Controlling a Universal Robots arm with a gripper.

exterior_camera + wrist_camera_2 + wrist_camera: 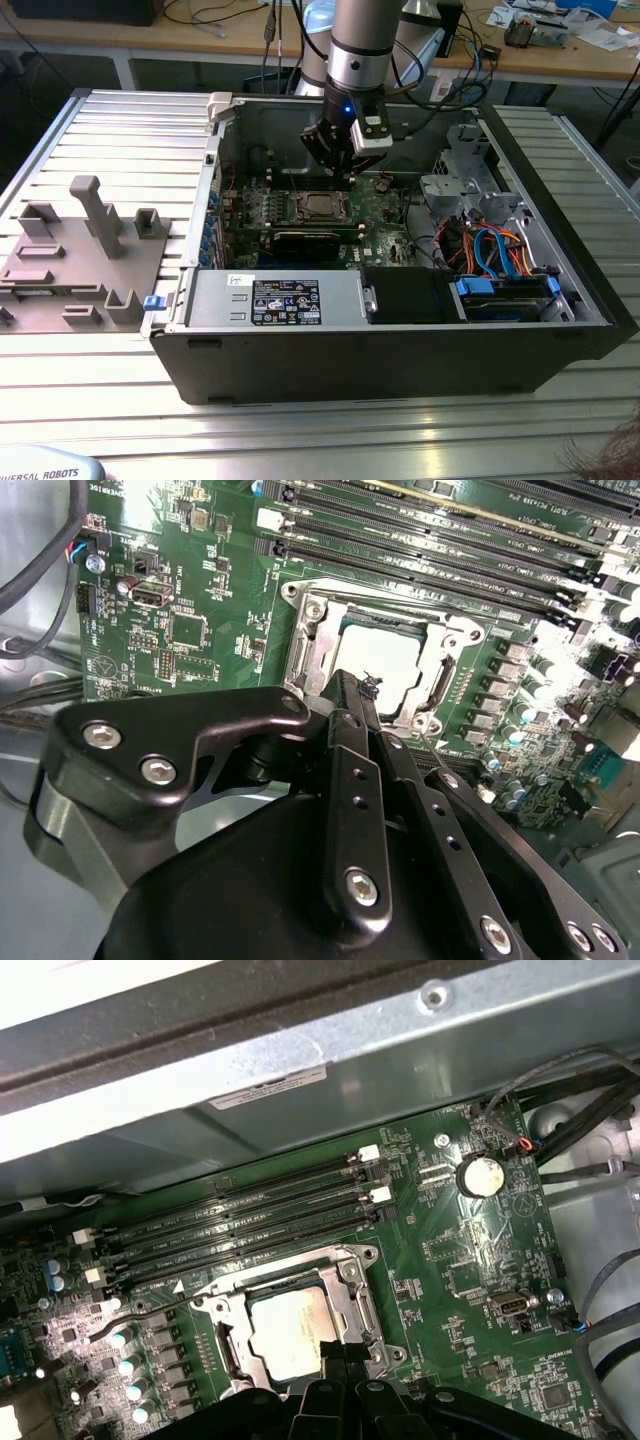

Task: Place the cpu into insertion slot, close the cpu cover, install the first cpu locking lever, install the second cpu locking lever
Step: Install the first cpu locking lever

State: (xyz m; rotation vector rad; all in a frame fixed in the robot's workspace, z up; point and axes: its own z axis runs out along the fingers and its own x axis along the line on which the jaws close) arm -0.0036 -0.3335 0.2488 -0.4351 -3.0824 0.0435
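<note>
Both fingers [352,760] pressed together, empty, tips over one edge of the cpu cover [308,652], beside the seated cpu [385,660].

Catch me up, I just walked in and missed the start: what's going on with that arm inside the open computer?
A single robot arm is reaching into the open computer case, with its end effector hanging just above the insertion slot on the green circuit board. The cpu already sits in the slot, and the cpu cover appears to lie flat around it, the chip's silver top showing through its window. Whether it is locked down yet is not clear.
</note>
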